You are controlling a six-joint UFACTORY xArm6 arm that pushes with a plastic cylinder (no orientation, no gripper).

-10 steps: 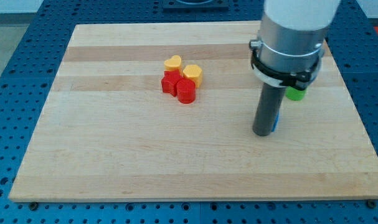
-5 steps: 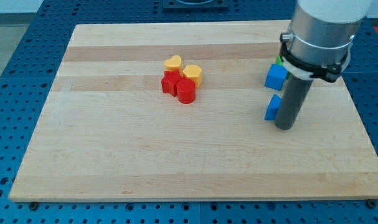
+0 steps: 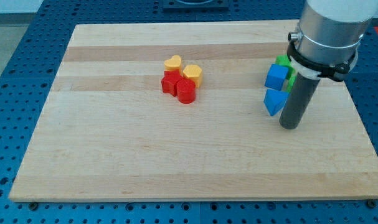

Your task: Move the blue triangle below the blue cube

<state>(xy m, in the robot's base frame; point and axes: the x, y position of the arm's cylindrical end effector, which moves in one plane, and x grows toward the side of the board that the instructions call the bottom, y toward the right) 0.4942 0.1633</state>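
Tabletop (image 3: 145, 155): blue triangle (image 3: 274, 101) beside my tip (image 3: 289, 127)

Near the view's right edge of the wooden board (image 3: 114, 155): blue cube (image 3: 276, 76), with blue triangle (image 3: 274, 101) directly below it, toward the view's bottom, the two just apart. Behind the cube, on its right, green blocks (image 3: 284, 61), partly hidden by the arm. My tip (image 3: 290, 127) just right of the triangle and slightly lower in the view, whether touching it unclear. Well apart, left of the board's centre: a tight cluster, yellow heart (image 3: 172, 63) at top left, yellow block (image 3: 192, 74) to its right, red block (image 3: 170, 83) below the heart, red cylinder (image 3: 185, 91) at the cluster's bottom right, all touching.
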